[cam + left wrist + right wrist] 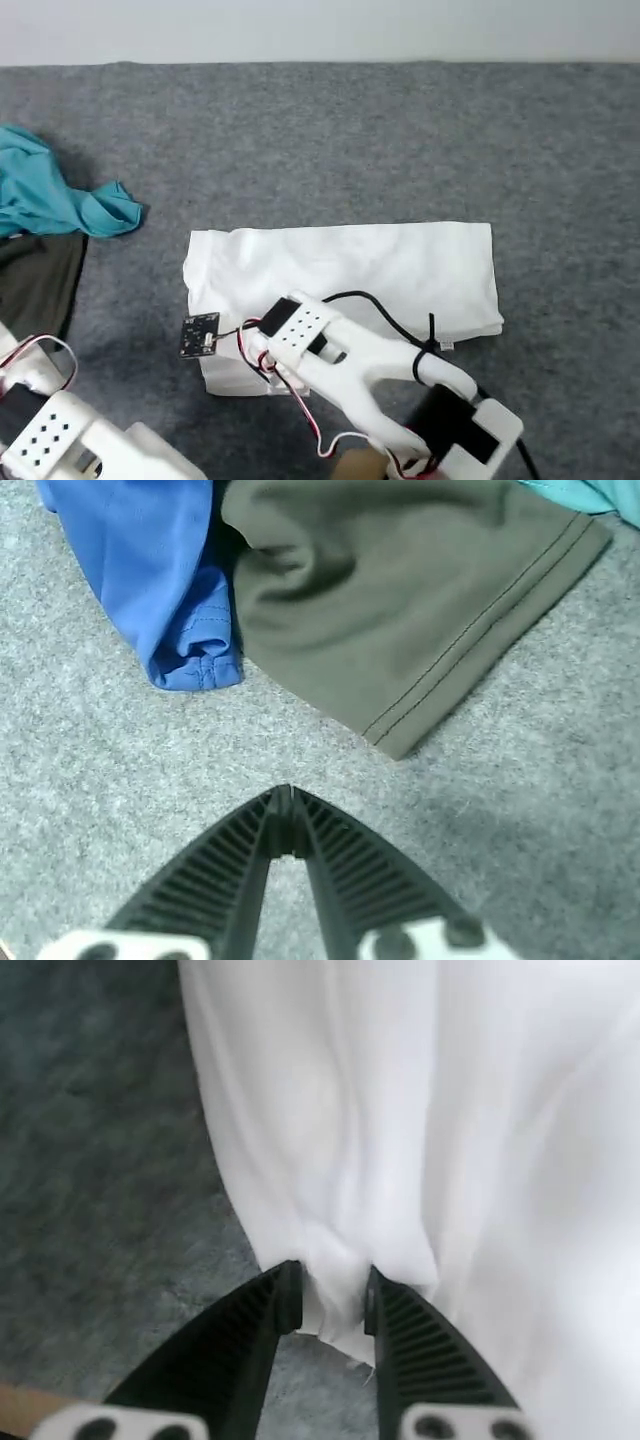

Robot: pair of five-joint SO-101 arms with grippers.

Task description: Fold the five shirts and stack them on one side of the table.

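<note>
**Fold in progress on the white shirt; no stack begun.**

The white shirt (pixel 380 270) lies at mid-counter (pixel 400 130) as a rough rectangle, partly folded. The right gripper (pixel 331 1285) pinches a bunched edge at its near corner. To one side of the white shirt, well apart, the teal shirt (pixel 50 195), olive shirt (pixel 400 600) and blue shirt (pixel 150 560) lie crumpled in a heap. The left gripper (pixel 289 798), pressed together and empty, hangs over bare counter just short of the olive hem. Judged status: first shirt unfinished, three visibly unfolded, stacking outstanding.
</note>
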